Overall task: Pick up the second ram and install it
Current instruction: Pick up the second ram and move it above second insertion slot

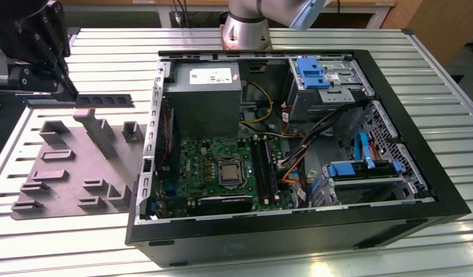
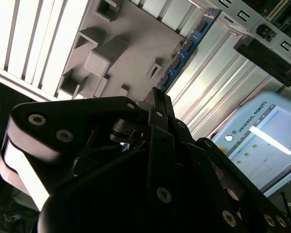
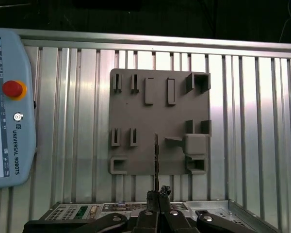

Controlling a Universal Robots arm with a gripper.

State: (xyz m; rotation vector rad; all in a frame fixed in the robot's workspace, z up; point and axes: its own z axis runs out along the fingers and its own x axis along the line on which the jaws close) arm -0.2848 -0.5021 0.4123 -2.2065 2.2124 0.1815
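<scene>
Above the grey tray [image 1: 71, 170], at the exterior view's left, my gripper [image 1: 67, 95] is pinching the second ram [image 1: 105, 100] near its middle, its fingers pressed together on the stick. The dark stick is jutting out level on both sides of my fingertips. It is hanging over the far part of the tray and appears to be clear of the raised blocks beneath it. In both wrist views the stick is running straight out from between my fingers, showing its thin edge in the first and its row of small chips in the second, with the tray lying under it.

I am judging the pick-up step as done and the carrying step as the one in hand, since the stick is sitting in my grip and not in any holder of the tray. Well apart, to the exterior view's right, the open computer case [image 1: 298, 231] is lying on the slatted metal table [image 1: 105, 34]. It is exposing the green board [image 1: 198, 156] and its long black slots [image 1: 263, 167].

By my reckoning, installing is calling for the stick to be brought over the case wall, turned to run along a free slot, and pressed down squarely. I cannot tell from these views which slot is free.
</scene>
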